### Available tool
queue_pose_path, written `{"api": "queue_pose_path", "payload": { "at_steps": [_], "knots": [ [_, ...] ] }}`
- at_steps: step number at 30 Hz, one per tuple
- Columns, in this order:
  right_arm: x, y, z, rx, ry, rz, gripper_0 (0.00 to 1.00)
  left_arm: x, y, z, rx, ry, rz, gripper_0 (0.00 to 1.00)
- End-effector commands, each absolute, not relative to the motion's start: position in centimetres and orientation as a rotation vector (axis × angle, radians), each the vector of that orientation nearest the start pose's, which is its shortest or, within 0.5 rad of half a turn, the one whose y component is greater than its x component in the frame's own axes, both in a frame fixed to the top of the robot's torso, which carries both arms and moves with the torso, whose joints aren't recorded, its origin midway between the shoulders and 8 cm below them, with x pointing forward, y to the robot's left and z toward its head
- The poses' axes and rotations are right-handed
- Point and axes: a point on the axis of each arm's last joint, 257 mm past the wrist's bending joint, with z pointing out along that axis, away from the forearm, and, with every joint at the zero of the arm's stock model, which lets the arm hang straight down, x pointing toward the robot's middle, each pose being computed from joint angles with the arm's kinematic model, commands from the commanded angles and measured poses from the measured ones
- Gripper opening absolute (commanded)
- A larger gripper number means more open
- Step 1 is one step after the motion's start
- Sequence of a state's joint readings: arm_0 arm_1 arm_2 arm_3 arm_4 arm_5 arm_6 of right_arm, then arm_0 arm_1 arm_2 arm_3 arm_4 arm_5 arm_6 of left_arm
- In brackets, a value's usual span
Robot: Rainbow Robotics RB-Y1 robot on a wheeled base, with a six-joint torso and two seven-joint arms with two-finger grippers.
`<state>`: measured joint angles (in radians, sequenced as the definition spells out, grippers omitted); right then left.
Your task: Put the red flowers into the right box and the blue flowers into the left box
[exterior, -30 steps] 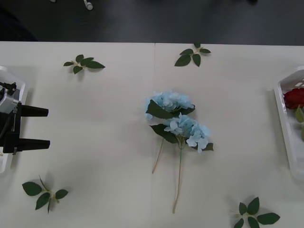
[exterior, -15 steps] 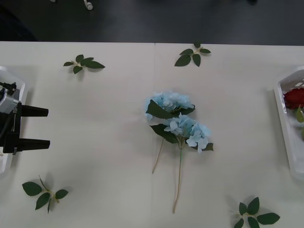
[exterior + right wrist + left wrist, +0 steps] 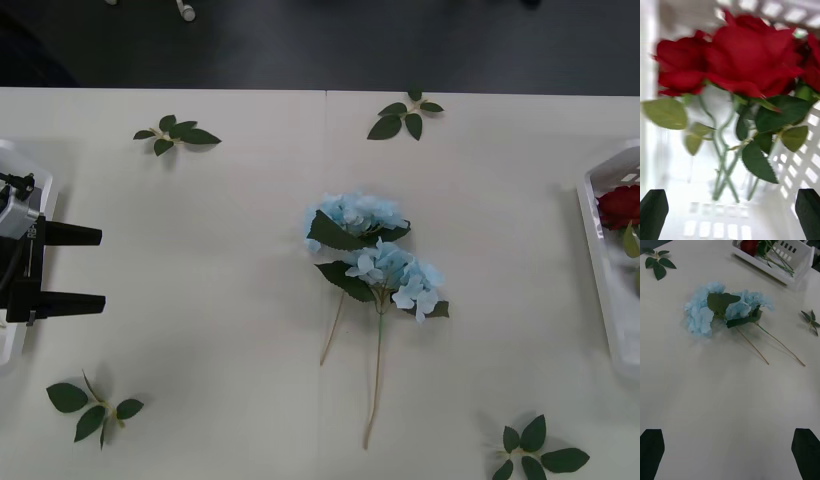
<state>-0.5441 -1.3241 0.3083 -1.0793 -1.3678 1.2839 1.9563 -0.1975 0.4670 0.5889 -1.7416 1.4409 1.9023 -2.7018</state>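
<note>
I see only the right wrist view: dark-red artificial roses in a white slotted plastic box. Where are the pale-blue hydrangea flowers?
Observer: Two pale-blue hydrangea flowers lie mid-table, heads overlapping, outside both boxes.
Operator: Is the left gripper holding one?
Observer: No. The left gripper is open and empty at the table's left edge, over the left white plastic box.
Operator: Anything else on the table?
Observer: Four loose green leaf sprigs, near the table's corners.
Operator: And my right gripper?
Observer: The right gripper is open inside the right white slotted box, empty, close to the dark-red roses.
</note>
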Motion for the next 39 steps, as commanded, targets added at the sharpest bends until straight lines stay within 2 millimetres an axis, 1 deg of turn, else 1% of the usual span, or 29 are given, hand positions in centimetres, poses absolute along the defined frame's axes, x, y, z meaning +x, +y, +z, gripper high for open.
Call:
{"api": "queue_pose_path", "payload": {
  "at_steps": [1, 2, 3, 5, 6, 7, 9, 10, 12, 14, 16, 17, 19, 21, 24, 26, 27, 29, 30, 31, 33, 35, 39],
  "knots": [
    [46.0, -52.8, -13.8, -0.223, 2.713, -0.004, 1.0, 36.9, 26.3, -15.8, 1.304, 1.779, -0.622, 1.0],
    [45.7, -51.3, -13.1, -0.223, 2.724, 0.031, 1.0, 36.9, 26.3, -15.8, 1.304, 1.779, -0.622, 1.0],
    [45.5, -50.5, -12.9, -0.214, 2.732, 0.054, 1.0, 36.9, 26.3, -15.8, 1.304, 1.779, -0.622, 1.0],
    [44.9, -47.2, -12.2, -0.156, 2.758, 0.164, 1.0, 36.9, 26.3, -15.8, 1.304, 1.779, -0.622, 1.0],
    [44.5, -45.7, -12.1, -0.128, 2.774, 0.211, 1.0, 36.9, 26.3, -15.8, 1.304, 1.779, -0.622, 1.0],
    [44.3, -44.9, -12.0, -0.113, 2.78, 0.231, 1.0, 36.9, 26.3, -15.8, 1.304, 1.779, -0.622, 1.0],
    [43.7, -41.8, -12.1, -0.071, 2.806, 0.301, 1.0, 36.9, 26.3, -15.8, 1.304, 1.779, -0.622, 1.0],
    [43.5, -41.1, -12.1, -0.062, 2.814, 0.311, 1.0, 36.9, 26.3, -15.8, 1.304, 1.779, -0.622, 1.0],
    [42.8, -37.9, -12.7, -0.036, 2.833, 0.352, 1.0, 36.9, 26.3, -15.8, 1.304, 1.779, -0.622, 1.0],
    [42.2, -36.0, -13.4, -0.014, 2.841, 0.372, 1.0, 36.9, 26.3, -15.8, 1.304, 1.779, -0.622, 1.0],
    [41.4, -33.1, -14.8, 0.004, 2.835, 0.373, 1.0, 36.9, 26.3, -15.8, 1.304, 1.779, -0.622, 1.0],
    [41.2, -32.4, -15.2, 0.003, 2.83, 0.371, 1.0, 36.9, 26.3, -15.8, 1.304, 1.779, -0.622, 1.0],
    [40.2, -30.1, -16.9, 0.016, 2.814, 0.364, 1.0, 36.9, 26.3, -15.8, 1.304, 1.779, -0.622, 1.0],
    [39.2, -28.2, -18.2, 0.022, 2.801, 0.373, 1.0, 36.9, 26.3, -15.8, 1.304, 1.779, -0.622, 1.0],
    [37.6, -26.2, -19.5, 0.014, 2.788, 0.373, 1.0, 36.9, 26.3, -15.8, 1.304, 1.779, -0.622, 1.0],
    [36.0, -24.6, -20.4, -0.003, 2.775, 0.372, 1.0, 36.9, 26.3, -15.8, 1.304, 1.779, -0.622, 1.0],
    [35.6, -24.2, -20.6, -0.006, 2.773, 0.373, 1.0, 36.9, 26.3, -15.8, 1.304, 1.779, -0.622, 1.0],
    [33.8, -22.8, -21.5, -0.013, 2.764, 0.385, 1.0, 36.9, 26.3, -15.8, 1.304, 1.779, -0.622, 1.0],
    [33.3, -22.4, -21.8, -0.016, 2.758, 0.389, 1.0, 36.9, 26.3, -15.8, 1.304, 1.779, -0.622, 1.0],
    [32.9, -22.1, -22.0, -0.021, 2.757, 0.392, 1.0, 36.9, 26.3, -15.8, 1.304, 1.779, -0.622, 1.0],
    [31.9, -20.9, -22.6, -0.034, 2.742, 0.412, 1.0, 36.9, 26.3, -15.8, 1.304, 1.779, -0.622, 1.0],
    [31.4, -20.1, -23.0, -0.045, 2.731, 0.412, 1.0, 36.9, 26.3, -15.8, 1.304, 1.779, -0.622, 1.0],
    [30.3, -18.8, -24.6, -0.077, 2.724, 0.35, 1.0, 36.9, 26.3, -15.8, 1.304, 1.779, -0.622, 1.0]
  ]
}}
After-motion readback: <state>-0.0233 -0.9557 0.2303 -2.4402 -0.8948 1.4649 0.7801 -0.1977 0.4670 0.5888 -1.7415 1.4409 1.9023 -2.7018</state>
